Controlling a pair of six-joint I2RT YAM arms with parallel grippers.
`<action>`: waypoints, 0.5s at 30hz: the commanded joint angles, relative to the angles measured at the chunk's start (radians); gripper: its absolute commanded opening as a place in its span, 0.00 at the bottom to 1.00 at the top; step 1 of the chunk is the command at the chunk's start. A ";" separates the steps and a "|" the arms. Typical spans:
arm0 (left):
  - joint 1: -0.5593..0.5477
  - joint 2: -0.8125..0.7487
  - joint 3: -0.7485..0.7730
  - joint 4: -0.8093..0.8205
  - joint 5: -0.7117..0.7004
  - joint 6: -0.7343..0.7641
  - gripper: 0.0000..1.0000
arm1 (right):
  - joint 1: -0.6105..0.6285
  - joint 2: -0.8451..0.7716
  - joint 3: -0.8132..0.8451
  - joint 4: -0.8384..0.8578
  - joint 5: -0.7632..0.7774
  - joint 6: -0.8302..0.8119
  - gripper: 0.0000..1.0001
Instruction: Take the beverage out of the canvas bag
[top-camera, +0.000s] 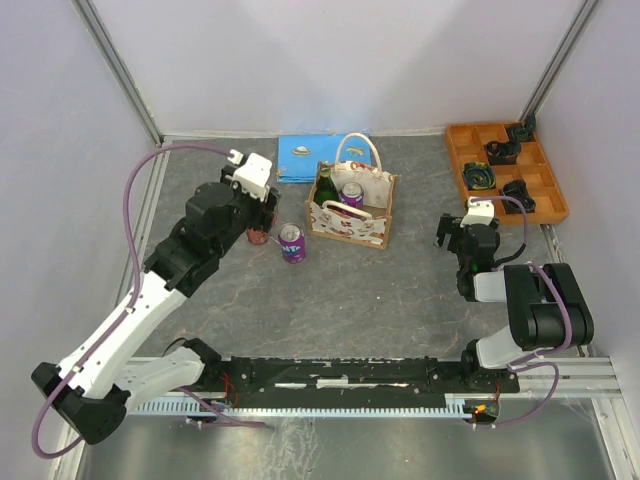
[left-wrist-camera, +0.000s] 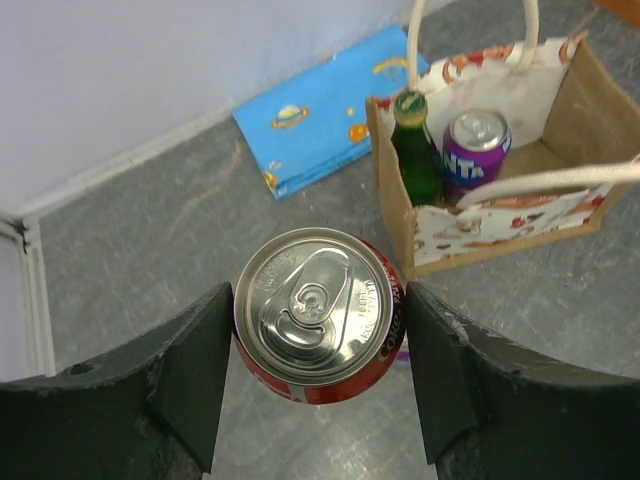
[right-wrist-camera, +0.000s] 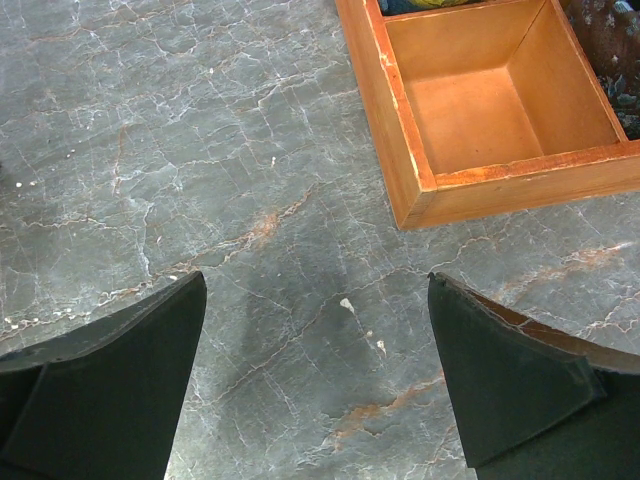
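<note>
The canvas bag (top-camera: 365, 228) (left-wrist-camera: 500, 230) stands at mid-table, one handle up, the other folded down. Inside it are a green bottle (top-camera: 325, 186) (left-wrist-camera: 415, 150) and a purple can (top-camera: 352, 194) (left-wrist-camera: 475, 145). Left of the bag, my left gripper (top-camera: 258, 228) (left-wrist-camera: 320, 340) is shut on a red cola can (top-camera: 257, 238) (left-wrist-camera: 318, 318), with a finger against each side. That can hangs above the table. A second purple can (top-camera: 291, 243) stands on the table just right of the red one. My right gripper (top-camera: 452, 232) (right-wrist-camera: 318, 300) is open above bare table.
A flat blue rectangle (top-camera: 300, 158) (left-wrist-camera: 320, 110) lies behind the bag by the back wall. An orange compartment tray (top-camera: 455, 160) (right-wrist-camera: 400, 150) holding dark objects sits at the back right, close beyond my right gripper. Walls close in on the left, back and right.
</note>
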 joint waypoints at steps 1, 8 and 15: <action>0.002 -0.084 -0.064 0.137 -0.034 -0.097 0.03 | -0.001 -0.003 0.022 0.033 -0.004 -0.012 0.99; 0.002 -0.096 -0.126 0.137 -0.059 -0.144 0.03 | 0.000 -0.003 0.022 0.033 -0.004 -0.011 0.99; 0.002 -0.079 -0.201 0.200 -0.056 -0.180 0.03 | -0.001 -0.004 0.022 0.033 -0.004 -0.010 0.99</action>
